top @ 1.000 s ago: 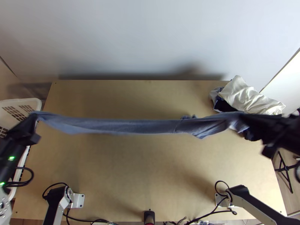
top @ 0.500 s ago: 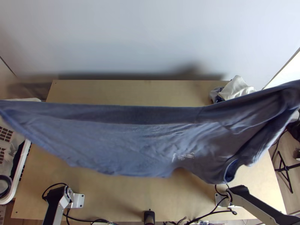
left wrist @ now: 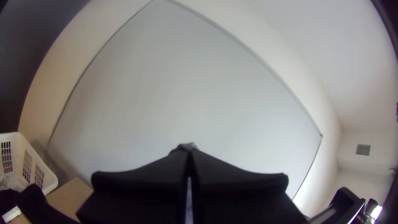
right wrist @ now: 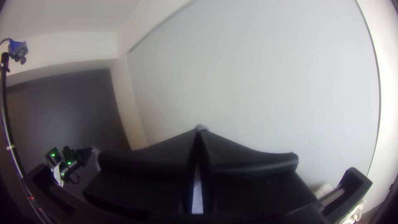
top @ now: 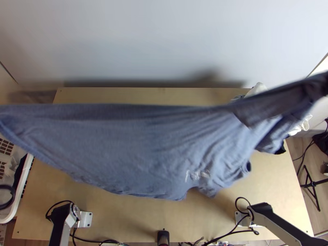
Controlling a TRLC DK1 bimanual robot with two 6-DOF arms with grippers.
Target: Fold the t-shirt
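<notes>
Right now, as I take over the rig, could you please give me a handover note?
Left tool: shut on one end of the blue t-shirt, raised.
Right tool: shut on the other end, raised.
T-shirt: hanging between them over the table, wrinkled.
Done: lifted, held at both ends.
Left: lay it down, smooth it, fold it.
Nearby: white cloth by the far right corner.

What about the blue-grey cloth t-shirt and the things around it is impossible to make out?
Left end of the t-shirt: top view, cut off by the left edge.
Which part the left gripper pinches: left wrist view, its black fingers cover it.
Words of the pale print: top view, too blurred.
Full shape of the white cloth: top view, behind the t-shirt.
</notes>
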